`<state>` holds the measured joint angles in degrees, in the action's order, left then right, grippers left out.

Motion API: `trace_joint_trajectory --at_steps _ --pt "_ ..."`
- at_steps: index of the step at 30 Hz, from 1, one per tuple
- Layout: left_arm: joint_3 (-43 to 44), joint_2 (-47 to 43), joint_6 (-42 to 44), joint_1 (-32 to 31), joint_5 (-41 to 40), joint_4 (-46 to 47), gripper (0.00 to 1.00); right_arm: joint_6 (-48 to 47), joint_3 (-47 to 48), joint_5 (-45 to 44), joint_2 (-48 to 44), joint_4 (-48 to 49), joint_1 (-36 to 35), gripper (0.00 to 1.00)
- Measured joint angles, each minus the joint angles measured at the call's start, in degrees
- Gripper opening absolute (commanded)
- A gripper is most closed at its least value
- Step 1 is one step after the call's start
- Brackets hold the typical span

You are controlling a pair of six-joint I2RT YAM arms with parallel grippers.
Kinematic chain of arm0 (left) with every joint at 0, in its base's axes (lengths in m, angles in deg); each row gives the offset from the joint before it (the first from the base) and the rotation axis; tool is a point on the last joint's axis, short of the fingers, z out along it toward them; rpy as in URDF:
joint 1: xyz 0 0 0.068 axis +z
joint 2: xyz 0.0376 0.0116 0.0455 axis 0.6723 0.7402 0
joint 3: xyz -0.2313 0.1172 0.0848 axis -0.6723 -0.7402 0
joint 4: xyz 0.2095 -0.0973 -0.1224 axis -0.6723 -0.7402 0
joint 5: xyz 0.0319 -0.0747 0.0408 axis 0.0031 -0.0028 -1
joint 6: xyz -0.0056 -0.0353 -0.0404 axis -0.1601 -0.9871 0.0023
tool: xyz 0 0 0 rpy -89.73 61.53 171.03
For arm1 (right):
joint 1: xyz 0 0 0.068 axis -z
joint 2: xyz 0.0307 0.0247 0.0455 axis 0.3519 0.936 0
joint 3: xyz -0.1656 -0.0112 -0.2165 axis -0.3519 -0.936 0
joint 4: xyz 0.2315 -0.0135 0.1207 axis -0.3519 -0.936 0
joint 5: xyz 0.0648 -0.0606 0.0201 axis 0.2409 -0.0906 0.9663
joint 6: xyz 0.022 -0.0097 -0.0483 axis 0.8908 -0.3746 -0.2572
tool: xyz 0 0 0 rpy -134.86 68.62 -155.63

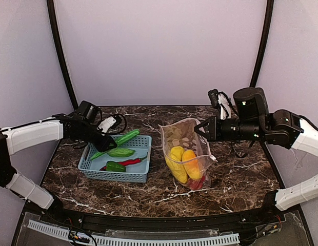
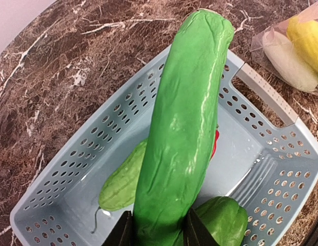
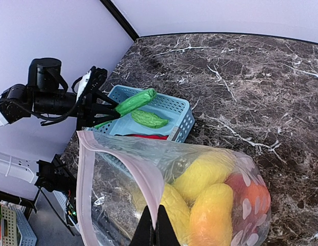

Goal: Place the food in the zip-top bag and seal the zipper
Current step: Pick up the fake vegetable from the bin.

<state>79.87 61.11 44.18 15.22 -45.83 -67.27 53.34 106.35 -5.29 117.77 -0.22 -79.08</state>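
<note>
The left fingers (image 1: 106, 142) are partly closed around the near end of a long cucumber (image 1: 122, 140), one finger pressed on each side of it. The cucumber slants up and away over the blue basket (image 1: 115, 177), clear of the things lying in it. In the basket lie a pale green gourd (image 1: 121, 152), a dark green pepper (image 1: 115, 166) and a red chili (image 1: 131, 162).

The right fingers (image 3: 156, 231) are closed tight, pinching the rim of the bag (image 1: 175, 134) and holding its mouth up and open. The bag stands on the worktop (image 1: 236, 174) just right of the basket. It holds yellow and orange pieces with something red at the bottom.
</note>
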Motion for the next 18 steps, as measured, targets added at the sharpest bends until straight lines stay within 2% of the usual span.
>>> trace_joint_trajectory --at_steps 5,12,18 --pt "-0.02 -5.53 -2.47 0.0 2.12 0.11 0.25 0.0 0.0 0.02 0.04 0.0 0.0 0.0" --pt "1.31 -15.93 -9.64 -1.22 9.86 3.98 0.25 -0.02 0.46 0.5 1.14 0.33 0.0 0.0" --pt "7.3 -18.1 -15.72 -9.07 12.98 10.36 0.24 -0.07 1.57 2.03 3.34 0.96 0.04 0.0"
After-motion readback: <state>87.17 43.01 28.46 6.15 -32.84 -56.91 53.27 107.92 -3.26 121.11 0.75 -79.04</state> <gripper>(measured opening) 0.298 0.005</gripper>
